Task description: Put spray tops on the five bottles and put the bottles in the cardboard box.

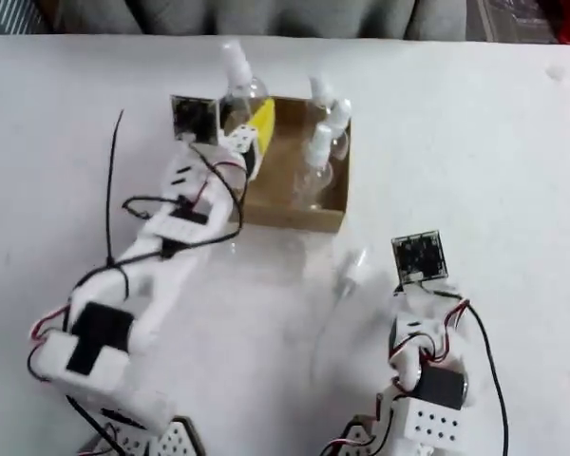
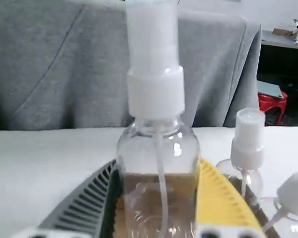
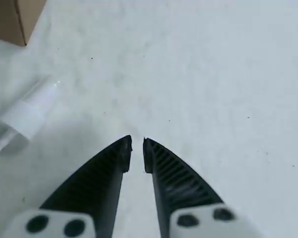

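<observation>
White bench point(image 1: 513, 133): left jaws clench a bottle point(image 2: 158, 158) over the box point(image 1: 290, 211) (lower it upright before releasing); right jaws nearly closed, empty.

- Spray bottle point(image 2: 158, 144): nozzle head cut off by the upper edge of the left wrist view and base by the lower edge. The left gripper point(image 2: 158, 171) covers both flanks.
- Second bottle point(image 2: 246, 148): lower body hidden behind the yellow finger point(image 2: 218, 198).
- Third spray top point(image 2: 295, 196): clipped at the frame edge.
- Cardboard box point(image 3: 12, 17): a corner in the right wrist view, the remainder beyond the frame.
- Loose spray top point(image 3: 27, 116): dip tube runs off the edge.
- Boxed bottles point(image 1: 321, 152): clear and overlapping from above, possibly three.
</observation>
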You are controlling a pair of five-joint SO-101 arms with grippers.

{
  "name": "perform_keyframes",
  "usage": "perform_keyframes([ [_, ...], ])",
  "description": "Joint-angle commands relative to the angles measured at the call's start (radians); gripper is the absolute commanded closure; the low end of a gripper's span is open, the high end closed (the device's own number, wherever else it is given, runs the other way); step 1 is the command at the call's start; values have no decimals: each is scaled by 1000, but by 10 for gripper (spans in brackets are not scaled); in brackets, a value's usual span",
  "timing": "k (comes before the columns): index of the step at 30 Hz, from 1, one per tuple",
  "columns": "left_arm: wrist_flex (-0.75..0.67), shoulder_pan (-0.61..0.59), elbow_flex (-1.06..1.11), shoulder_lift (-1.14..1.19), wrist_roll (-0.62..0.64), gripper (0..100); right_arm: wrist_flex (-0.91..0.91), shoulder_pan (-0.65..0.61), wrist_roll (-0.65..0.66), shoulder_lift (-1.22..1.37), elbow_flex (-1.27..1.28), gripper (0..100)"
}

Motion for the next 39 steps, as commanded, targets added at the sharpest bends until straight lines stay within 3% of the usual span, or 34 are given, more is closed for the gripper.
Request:
perform_keyframes([
  [1, -38, -10, -124, 67, -12, 977, 4, 13, 43, -10, 12, 981],
  [10, -252, -47, -149, 226, -14, 978, 4, 8, 48, -10, 12, 981],
  [17, -253, -53, -249, 340, -97, 978, 4, 8, 48, -10, 12, 981],
  [39, -250, -76, -400, 519, -89, 978, 15, 7, 48, -10, 12, 981],
])
